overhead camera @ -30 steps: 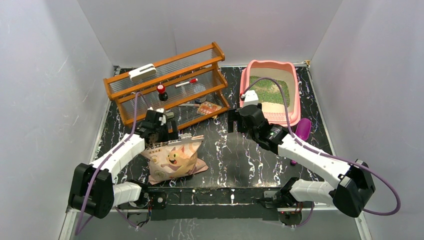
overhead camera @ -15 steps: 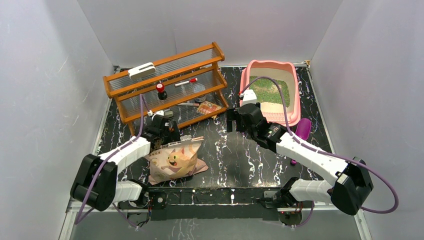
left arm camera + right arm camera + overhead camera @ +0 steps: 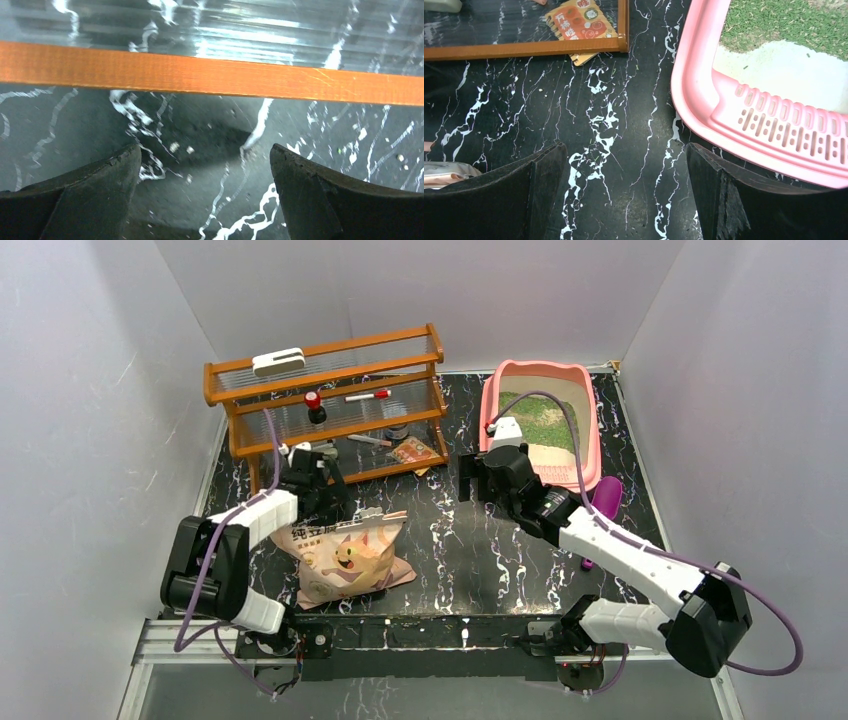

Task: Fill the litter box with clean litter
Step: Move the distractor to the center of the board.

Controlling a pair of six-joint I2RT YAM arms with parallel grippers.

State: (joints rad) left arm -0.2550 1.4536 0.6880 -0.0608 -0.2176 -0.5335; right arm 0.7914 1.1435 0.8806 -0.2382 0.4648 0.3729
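Low in the top view, a beige bag (image 3: 348,558) with a cat picture lies on the dark desk (image 3: 450,540), close to the arm bases.

Just above the bag is the left hand (image 3: 205,160). Its two fingers are spread wide and nothing is between them. It hangs over bare desk, right in front of the bottom orange rail of the wooden rack (image 3: 210,75).

The right hand (image 3: 626,155) is in the middle of the top view. Its fingers are spread wide too, with only marbled desk between them. It sits just beside the near left corner of the litter box (image 3: 694,75).

A purple scoop (image 3: 604,498) lies on the desk, by the near right corner of the box.

The rack fills the upper left of the top view. A white thing (image 3: 277,361) rests on its top shelf, and a little orange packet (image 3: 579,20) pokes out at the bottom.

The pink litter box is at the upper right. The clean litter (image 3: 784,22) (grass green) covers the far part of its floor. The near part is pale.
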